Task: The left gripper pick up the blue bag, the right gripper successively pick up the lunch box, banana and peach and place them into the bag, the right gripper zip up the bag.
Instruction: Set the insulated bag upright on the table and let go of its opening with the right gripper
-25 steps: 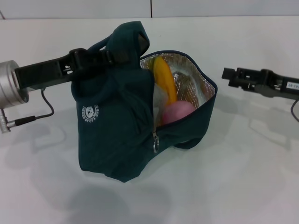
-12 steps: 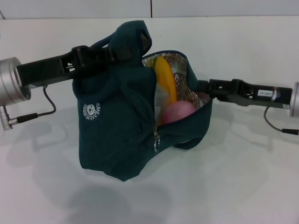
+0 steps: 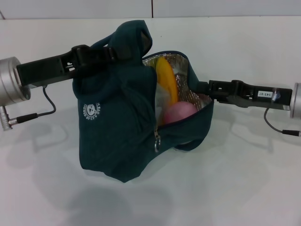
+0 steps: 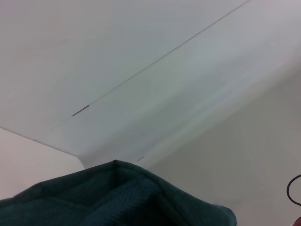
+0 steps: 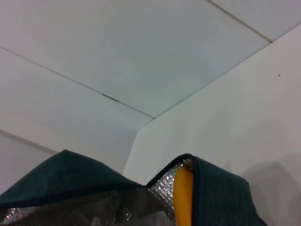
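Observation:
The blue bag [image 3: 117, 127] rests on the white table, with its handle held up by my left gripper [image 3: 110, 54], which is shut on it. The bag's mouth is open and shows the silver lining. Inside, the banana [image 3: 165, 80] stands on end and the peach [image 3: 179, 113] lies below it. A pale clear patch beside the banana may be the lunch box [image 3: 160, 101], which is otherwise hidden. The zipper pull [image 3: 156, 142] hangs at the front. My right gripper [image 3: 200, 87] is at the bag's right rim. The right wrist view shows the rim and the banana [image 5: 182, 193].
The white table [image 3: 244, 179] spreads around the bag, with a wall seam at the back. A cable [image 3: 47, 113] hangs from the left wrist. The left wrist view shows only the teal fabric [image 4: 117, 197] and the wall.
My right gripper has moved left from open space to the bag's right rim, where it has stayed. The bag's mouth has narrowed a little. The left arm holds still.

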`<state>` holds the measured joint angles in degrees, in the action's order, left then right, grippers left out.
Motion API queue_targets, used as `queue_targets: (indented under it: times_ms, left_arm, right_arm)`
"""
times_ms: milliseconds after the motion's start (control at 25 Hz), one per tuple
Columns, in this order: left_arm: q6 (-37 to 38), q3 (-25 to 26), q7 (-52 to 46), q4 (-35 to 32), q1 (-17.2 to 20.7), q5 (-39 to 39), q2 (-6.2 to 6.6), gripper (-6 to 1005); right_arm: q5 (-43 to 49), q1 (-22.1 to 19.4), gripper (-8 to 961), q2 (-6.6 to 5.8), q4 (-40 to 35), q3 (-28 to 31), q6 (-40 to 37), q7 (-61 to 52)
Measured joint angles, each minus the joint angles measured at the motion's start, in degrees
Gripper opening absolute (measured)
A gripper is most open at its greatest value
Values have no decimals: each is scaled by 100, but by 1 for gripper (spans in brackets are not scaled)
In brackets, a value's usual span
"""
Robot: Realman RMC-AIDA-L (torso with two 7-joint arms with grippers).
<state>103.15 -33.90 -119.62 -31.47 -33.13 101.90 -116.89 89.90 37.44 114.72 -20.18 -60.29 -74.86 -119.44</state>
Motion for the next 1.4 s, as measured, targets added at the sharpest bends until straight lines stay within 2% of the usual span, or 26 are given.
queue_targets:
  times_ms: [400,560,960,1400]
  left_arm:
    - [-12,8,0,0,-48,-3,9,75]
    - [-16,12,0,0,-54,-3,17,75]
    - [-11,6,-63,0,-62,-15,30,75]
    - [34,-16,-195,41,-58,64,33,76]
  right_arm:
    - [54,12,538,12,-107,-77,-30,258]
    - [49,1,382,14,-115,-69,-49,313]
    - [-346,-252,205,4,-435,44,-407,830]
    - [-399,-623,136,-44,-948,1173,-1715,1194]
